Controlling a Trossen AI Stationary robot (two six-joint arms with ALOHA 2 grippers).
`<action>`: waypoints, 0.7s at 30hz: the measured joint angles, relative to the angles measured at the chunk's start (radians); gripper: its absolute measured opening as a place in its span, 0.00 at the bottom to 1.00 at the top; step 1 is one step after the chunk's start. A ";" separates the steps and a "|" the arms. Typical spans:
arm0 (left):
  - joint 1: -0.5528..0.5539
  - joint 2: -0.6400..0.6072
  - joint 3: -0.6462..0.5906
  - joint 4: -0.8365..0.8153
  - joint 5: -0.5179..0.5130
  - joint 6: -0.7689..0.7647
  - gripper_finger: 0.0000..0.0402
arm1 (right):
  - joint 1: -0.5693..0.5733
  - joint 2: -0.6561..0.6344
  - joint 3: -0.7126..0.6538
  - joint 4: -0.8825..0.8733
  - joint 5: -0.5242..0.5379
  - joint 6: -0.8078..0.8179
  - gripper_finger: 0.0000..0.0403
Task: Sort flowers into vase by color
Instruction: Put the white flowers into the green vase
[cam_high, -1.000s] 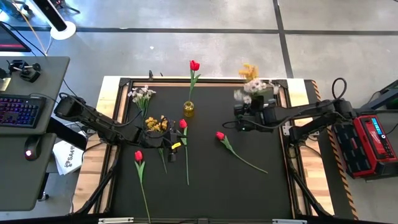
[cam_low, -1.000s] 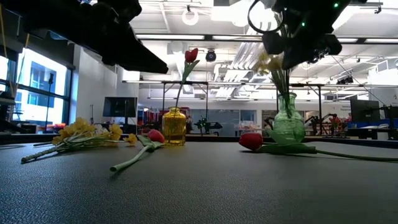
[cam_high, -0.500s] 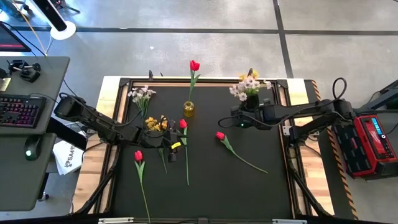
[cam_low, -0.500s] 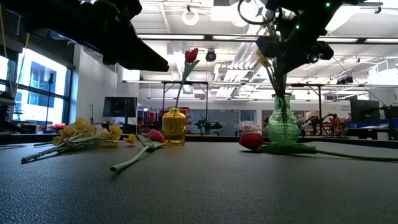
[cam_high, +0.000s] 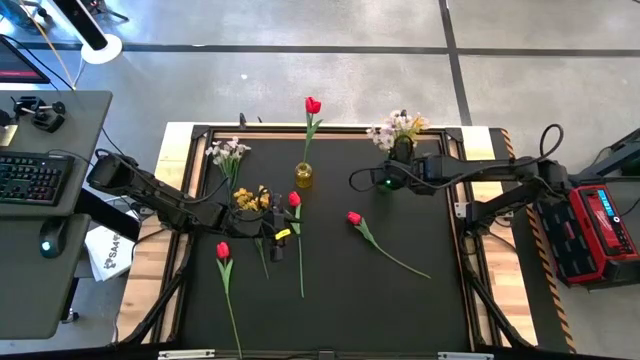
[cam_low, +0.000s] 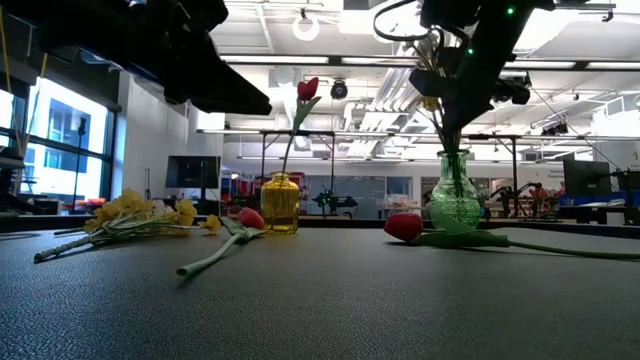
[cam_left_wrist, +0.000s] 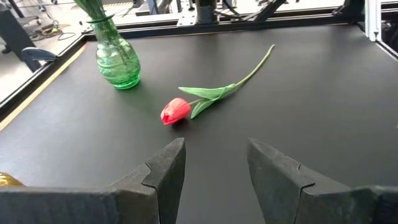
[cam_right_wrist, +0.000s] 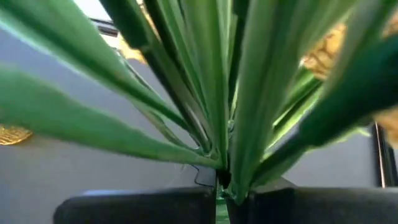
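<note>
From above, the right gripper (cam_high: 397, 170) has carried its white and yellow sprays (cam_high: 396, 125) toward the desk's (cam_high: 420, 310) far edge within the last second, and they now stand upright over the green vase (cam_high: 401, 152). At table height, the stems (cam_low: 446, 120) run down into the vase neck, so this bunch looks nearly placed. The right wrist view shows its fingers clamped on the stems, while the left gripper (cam_left_wrist: 214, 171) waits open near a red tulip (cam_left_wrist: 176, 111)
</note>
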 joint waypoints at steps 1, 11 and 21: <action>0.000 0.000 0.000 0.000 0.001 0.000 0.40 | -0.001 0.000 0.000 0.000 -0.004 0.000 0.00; 0.000 0.000 0.000 0.000 0.002 -0.008 0.40 | 0.000 0.002 0.000 -0.002 -0.024 -0.026 0.12; -0.002 0.000 0.000 0.002 0.003 -0.018 0.40 | 0.000 -0.009 0.002 -0.046 -0.059 -0.052 0.36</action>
